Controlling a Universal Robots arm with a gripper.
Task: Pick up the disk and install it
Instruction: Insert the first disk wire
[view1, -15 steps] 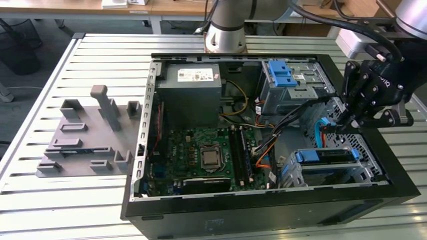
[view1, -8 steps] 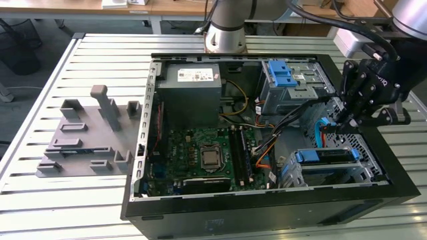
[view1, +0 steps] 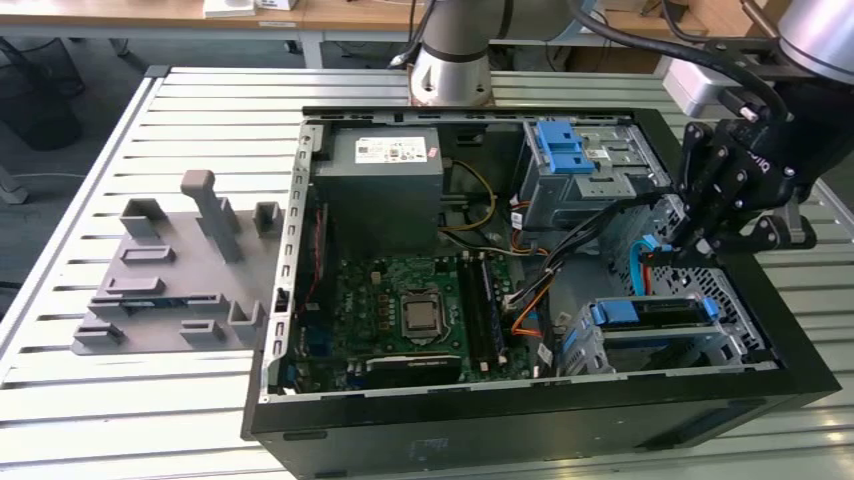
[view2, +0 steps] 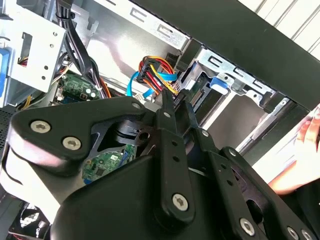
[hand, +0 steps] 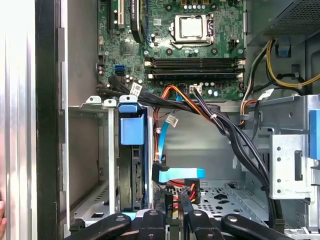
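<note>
The disk (view1: 647, 312) lies in its blue carrier inside the metal drive cage (view1: 731, 345) at the near right corner of the open computer case. In the first wrist view the disk (hand: 131, 131) stands edge-on in that cage (hand: 90, 150). My gripper (view1: 674, 255) hangs just above and behind the cage. Its fingers are drawn close together on a black cable connector (hand: 176, 191) with red, yellow and orange wires (view2: 157, 67), beside a blue flat cable (hand: 177, 174). In both wrist views the gripper (view2: 175, 102) (hand: 176, 204) points at that connector.
The motherboard (view1: 414, 310) fills the left and middle of the case floor, with the grey power supply (view1: 380, 185) behind it. A second bay with a blue latch (view1: 567, 150) stands at the back right. Black cable bundles (hand: 225, 130) run beside my fingers. A grey fixture (view1: 174, 270) lies on the slatted table. A person's hand (view2: 300, 155) rests outside the case.
</note>
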